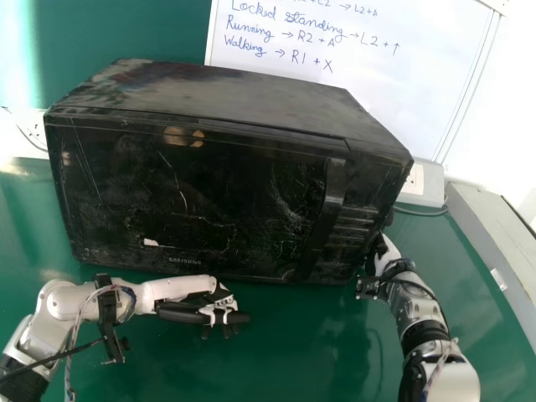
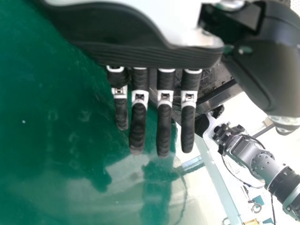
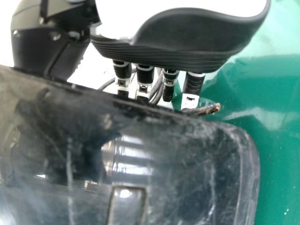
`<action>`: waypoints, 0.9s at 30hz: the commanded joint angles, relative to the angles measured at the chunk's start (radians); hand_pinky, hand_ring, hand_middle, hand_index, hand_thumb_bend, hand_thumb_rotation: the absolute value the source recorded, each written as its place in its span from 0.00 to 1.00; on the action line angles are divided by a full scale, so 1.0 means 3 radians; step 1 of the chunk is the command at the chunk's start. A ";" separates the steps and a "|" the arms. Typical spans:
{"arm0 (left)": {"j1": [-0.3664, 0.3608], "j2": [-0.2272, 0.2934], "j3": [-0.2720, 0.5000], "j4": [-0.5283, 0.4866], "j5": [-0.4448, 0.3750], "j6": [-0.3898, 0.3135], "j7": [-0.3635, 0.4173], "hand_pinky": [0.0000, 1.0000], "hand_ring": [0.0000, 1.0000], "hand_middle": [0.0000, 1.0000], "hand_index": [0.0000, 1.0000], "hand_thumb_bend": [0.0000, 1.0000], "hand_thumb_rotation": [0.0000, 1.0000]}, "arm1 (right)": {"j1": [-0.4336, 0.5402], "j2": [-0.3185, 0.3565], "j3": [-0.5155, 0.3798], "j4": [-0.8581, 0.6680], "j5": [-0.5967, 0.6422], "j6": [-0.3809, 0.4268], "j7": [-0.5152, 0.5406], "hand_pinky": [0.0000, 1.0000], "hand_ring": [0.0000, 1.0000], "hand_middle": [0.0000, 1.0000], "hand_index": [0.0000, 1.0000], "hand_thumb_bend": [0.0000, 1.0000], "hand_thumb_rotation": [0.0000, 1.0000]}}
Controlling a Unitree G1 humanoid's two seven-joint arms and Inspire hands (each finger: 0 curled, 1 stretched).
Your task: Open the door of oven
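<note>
As a black oven (image 1: 201, 197) stands ahead, the robot's left hand (image 1: 186, 312), fingers extended, is near its front; the right hand (image 1: 388, 251), fingers also extended, is at its right side.

Whiteboard (image 1: 394, 100), handwriting on it, behind green desk's (image 1: 502, 352) far edge; white socket box (image 1: 432, 186) near far right corner; pale panel (image 1: 490, 234) along right edge.

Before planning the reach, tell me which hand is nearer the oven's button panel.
Right. The right hand is beside the oven, close to the button panel; the left hand is farther off, before the door's lower part.
</note>
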 commanded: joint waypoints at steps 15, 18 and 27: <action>0.0131 0.0083 -0.0055 0.0171 0.0103 0.0147 -0.0085 0.25 0.31 0.48 0.48 0.51 0.00 | 0.0114 0.0088 0.0029 0.0091 -0.0027 0.0115 0.0087 0.41 0.52 0.67 0.79 0.65 0.66; 0.0131 0.0128 -0.0035 0.0095 0.0062 0.0191 -0.0157 0.26 0.32 0.48 0.48 0.51 0.00 | 0.0112 0.0093 0.0032 0.0089 -0.0032 0.0114 0.0069 0.43 0.52 0.67 0.79 0.64 0.65; 0.0227 0.0165 0.0229 -0.0224 -0.0278 0.0387 -0.0188 0.28 0.36 0.47 0.49 0.51 0.04 | 0.0112 0.0089 0.0055 0.0084 -0.0051 0.0106 0.0059 0.44 0.51 0.66 0.77 0.63 0.67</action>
